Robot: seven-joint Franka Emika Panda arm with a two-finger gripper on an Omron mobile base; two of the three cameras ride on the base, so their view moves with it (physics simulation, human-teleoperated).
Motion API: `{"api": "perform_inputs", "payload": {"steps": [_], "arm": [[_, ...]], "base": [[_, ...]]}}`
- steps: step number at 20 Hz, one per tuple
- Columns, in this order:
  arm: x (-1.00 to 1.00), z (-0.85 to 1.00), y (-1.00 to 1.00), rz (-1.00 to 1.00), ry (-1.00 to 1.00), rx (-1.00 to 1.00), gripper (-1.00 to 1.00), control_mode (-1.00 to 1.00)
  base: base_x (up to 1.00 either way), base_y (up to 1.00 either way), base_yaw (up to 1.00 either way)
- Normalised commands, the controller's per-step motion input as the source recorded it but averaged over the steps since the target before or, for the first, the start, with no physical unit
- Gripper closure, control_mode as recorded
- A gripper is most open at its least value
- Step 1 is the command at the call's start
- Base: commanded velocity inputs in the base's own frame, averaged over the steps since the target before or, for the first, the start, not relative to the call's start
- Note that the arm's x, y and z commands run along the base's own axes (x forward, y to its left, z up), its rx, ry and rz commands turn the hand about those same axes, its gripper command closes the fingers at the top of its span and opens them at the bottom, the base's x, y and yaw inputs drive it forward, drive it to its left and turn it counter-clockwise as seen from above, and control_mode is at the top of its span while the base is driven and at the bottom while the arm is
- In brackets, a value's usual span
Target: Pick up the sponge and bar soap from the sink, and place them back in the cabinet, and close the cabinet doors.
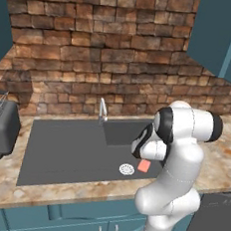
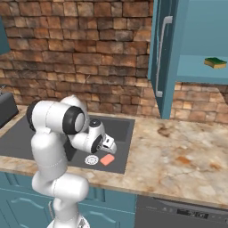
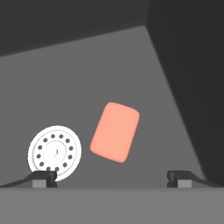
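Observation:
The pink bar soap lies flat on the floor of the dark sink, just right of the white drain disc; the bar soap is near the basin's right wall. My gripper hangs above it, open, fingertips spread wide with nothing between them. The gripper sits low over the basin. The yellow and green sponge rests on the shelf of the teal cabinet. A cabinet door stands open.
A thin silver faucet rises behind the sink. A dark toaster stands on the counter at the left. Marble counter stretches right of the basin, with a dark appliance front below it. Brick wall behind.

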Motion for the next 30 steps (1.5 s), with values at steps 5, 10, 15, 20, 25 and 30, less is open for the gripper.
{"api": "perform_inputs", "payload": {"steps": [5,10,15,20,25,30], "arm": [[0.13,-0.24,-0.06,0.00,0.06,0.03,-1.00,-1.00],[0.07,-0.25,-0.09,0.00,0.05,0.04,-1.00,-1.00],[0.01,-0.29,-0.07,0.00,0.04,0.02,-1.00,-1.00],[0.02,-0.38,-0.02,0.00,0.00,0.00,-1.00,-1.00],[0.00,-0.33,0.00,0.00,0.00,0.00,-1.00,-1.00],[0.00,-0.20,0.00,0.00,0.00,0.00,-1.00,-1.00]], "base": [[0.00,0.00,0.00],[0.00,0.00,0.00],[0.00,0.00,0.00],[0.00,0.00,0.00],[0.00,0.00,0.00],[0.00,0.00,0.00]]}}
